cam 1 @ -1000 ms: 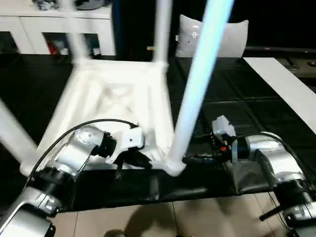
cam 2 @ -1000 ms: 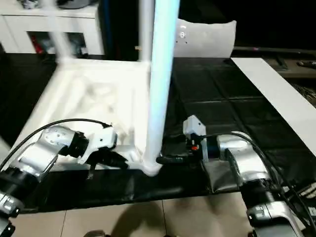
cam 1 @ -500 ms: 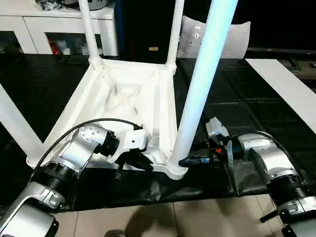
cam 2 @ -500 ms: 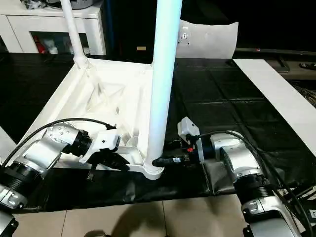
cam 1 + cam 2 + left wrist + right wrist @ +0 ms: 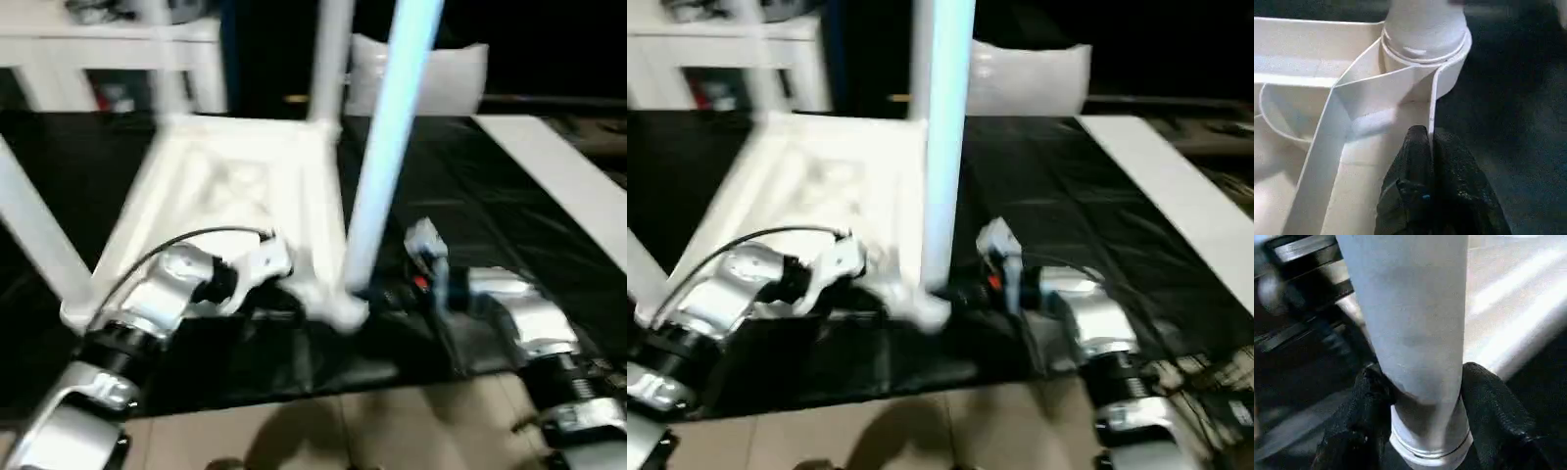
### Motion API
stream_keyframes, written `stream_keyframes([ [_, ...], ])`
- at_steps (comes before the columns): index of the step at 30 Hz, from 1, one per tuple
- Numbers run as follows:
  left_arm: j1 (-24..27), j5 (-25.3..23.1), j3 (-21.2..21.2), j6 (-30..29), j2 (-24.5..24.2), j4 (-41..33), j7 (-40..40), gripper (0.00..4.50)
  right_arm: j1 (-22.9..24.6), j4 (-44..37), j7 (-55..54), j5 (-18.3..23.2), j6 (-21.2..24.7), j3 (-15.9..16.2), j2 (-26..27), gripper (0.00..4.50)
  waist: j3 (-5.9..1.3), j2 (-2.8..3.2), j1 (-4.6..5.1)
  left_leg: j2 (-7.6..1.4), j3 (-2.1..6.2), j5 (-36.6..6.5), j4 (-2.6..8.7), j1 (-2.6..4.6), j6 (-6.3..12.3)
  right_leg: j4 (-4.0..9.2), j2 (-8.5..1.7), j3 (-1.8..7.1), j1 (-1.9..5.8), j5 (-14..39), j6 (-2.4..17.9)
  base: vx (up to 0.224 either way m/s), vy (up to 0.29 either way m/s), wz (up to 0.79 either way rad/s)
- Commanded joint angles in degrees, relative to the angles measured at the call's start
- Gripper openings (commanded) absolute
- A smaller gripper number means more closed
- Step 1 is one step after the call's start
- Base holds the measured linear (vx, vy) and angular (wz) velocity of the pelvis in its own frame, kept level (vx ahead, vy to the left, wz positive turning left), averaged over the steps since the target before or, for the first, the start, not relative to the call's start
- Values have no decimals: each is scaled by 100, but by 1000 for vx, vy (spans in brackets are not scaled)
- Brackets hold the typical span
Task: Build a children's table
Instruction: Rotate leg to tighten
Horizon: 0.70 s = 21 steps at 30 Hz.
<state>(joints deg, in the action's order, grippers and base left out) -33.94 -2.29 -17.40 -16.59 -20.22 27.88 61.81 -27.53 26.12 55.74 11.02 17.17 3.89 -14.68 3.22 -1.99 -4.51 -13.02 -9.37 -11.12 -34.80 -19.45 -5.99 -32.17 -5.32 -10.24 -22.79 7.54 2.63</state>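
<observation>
Narrowed, right gripper jaws now clasp the leg; left gripper pinches tabletop rim.

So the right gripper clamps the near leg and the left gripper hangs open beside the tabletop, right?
Not quite. The left gripper is shut on the tabletop rim, as the left wrist view shows. The right gripper does clamp the near leg.

Looking like a home-style demo rm: white cabinet w/ open shelves standing at back, black mat lying over work table.
</observation>
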Motion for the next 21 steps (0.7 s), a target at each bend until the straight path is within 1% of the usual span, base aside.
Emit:
stream_keyframes([
  [1,-323,110,191,-257,619,-120,-929,0,-293,167,-1219,-208,217,67,615,189,-391,89,113,-59,91,-1943,374,1,-11,665,-371,38,348,3485,-282,0,0,0],
  [2,-347,90,225,-319,712,-116,-1105,0,-343,222,-1528,-258,264,7,726,189,-391,89,113,-59,91,-1943,374,1,-11,665,-371,38,348,3485,-282,0,0,0],
  [3,-384,31,253,-371,929,-109,-1454,0,-471,380,-2124,-288,273,-151,962,189,-413,120,225,-73,127,-2058,359,9,15,695,-386,-11,391,3409,-347,0,0,0],
  [4,-393,2,252,-371,1028,-108,-1592,0,-531,456,-2357,-270,249,-232,1064,189,-420,165,293,-156,156,-2189,406,13,102,649,-415,-12,429,3137,-224,0,0,0],
  [5,-379,-6,238,-372,1106,-136,-1634,0,-552,471,-2453,-310,101,-231,1103,189,-425,123,326,-207,173,-2177,452,-56,118,577,-422,45,462,2832,-156,0,0,0],
  [6,-370,-8,233,-373,1140,-150,-1647,0,-559,472,-2487,-334,26,-225,1116,244,-425,123,326,-207,173,-2177,452,-56,118,577,-422,45,462,2832,-156,0,0,0],
  [7,-344,-21,209,-345,1141,-184,-1607,0,-538,434,-2438,-381,-154,-182,1097,258,-426,97,313,-77,103,-2018,386,20,107,622,-463,81,368,2857,-41,0,0,0],
  [8,-344,-21,209,-345,1141,-184,-1607,0,-538,434,-2438,-381,-154,-182,1097,258,-441,83,304,-33,85,-1822,374,-2,123,607,-471,102,381,2803,14,0,0,0],
  [9,-327,-40,200,-332,1134,-206,-1585,0,-519,397,-2412,-407,-239,-159,1088,264,-458,71,270,-23,67,-1425,391,-65,184,542,-460,157,404,2550,146,0,0,0],
  [10,-307,-62,185,-290,1085,-221,-1537,0,-482,332,-2361,-373,-249,-178,1072,276,-477,68,231,-31,47,-1121,398,-74,243,480,-440,205,392,2284,272,0,0,0],
  [11,-285,-78,171,-269,1025,-247,-1498,0,-438,253,-2321,-343,-254,-216,1056,292,-470,57,220,-34,34,-1016,401,-88,278,456,-425,225,384,2187,319,0,0,0],
  [12,-267,-96,169,-283,995,-273,-1503,0,-407,191,-2338,-340,-244,-264,1066,292,-471,67,176,-50,17,-897,404,-73,311,429,-421,245,367,2096,386,0,0,0],
  [13,-247,-93,177,-247,941,-285,-1465,0,-358,115,-2278,-299,-235,-320,1029,303,-483,70,144,-57,7,-791,397,-74,329,391,-416,262,366,1968,437,0,0,0],
  [14,-228,-76,174,-222,895,-299,-1414,0,-321,70,-2250,-262,-236,-356,978,306,-488,64,117,-59,3,-656,392,-105,353,338,-409,280,376,1804,468,0,0,0],
  [15,-217,-65,171,-191,862,-304,-1371,0,-298,47,-2207,-238,-249,-370,934,306,-492,71,92,-63,3,-589,391,-114,365,323,-410,289,381,1717,482,0,0,0],
  [16,-194,-43,164,-110,784,-303,-1266,0,-247,15,-2065,-181,-308,-388,808,325,-510,79,55,-70,3,-447,386,-119,385,279,-406,300,392,1507,502,0,0,0],
  [18,-187,-40,163,-85,758,-300,-1234,0,-232,13,-2008,-166,-342,-390,760,347,-509,72,19,-78,-11,-379,385,-111,402,240,-388,318,383,1298,578,0,0,0],
  [19,-173,-16,143,-2,674,-283,-1063,0,-200,-2,-1759,-125,-377,-380,614,347,-497,76,5,-59,-19,-458,382,-122,395,240,-381,320,377,1327,587,0,0,0],
  [20,-171,-14,130,67,596,-258,-950,0,-180,-18,-1544,-93,-380,-375,473,349,-482,83,-16,-53,-33,-557,383,-105,376,258,-380,325,363,1493,556,0,0,0],
  [21,-168,-8,120,133,529,-235,-839,0,-162,-34,-1342,-64,-382,-365,347,373,-478,85,-27,-46,-37,-627,383,-102,383,284,-375,315,370,1608,519,0,0,0],
])
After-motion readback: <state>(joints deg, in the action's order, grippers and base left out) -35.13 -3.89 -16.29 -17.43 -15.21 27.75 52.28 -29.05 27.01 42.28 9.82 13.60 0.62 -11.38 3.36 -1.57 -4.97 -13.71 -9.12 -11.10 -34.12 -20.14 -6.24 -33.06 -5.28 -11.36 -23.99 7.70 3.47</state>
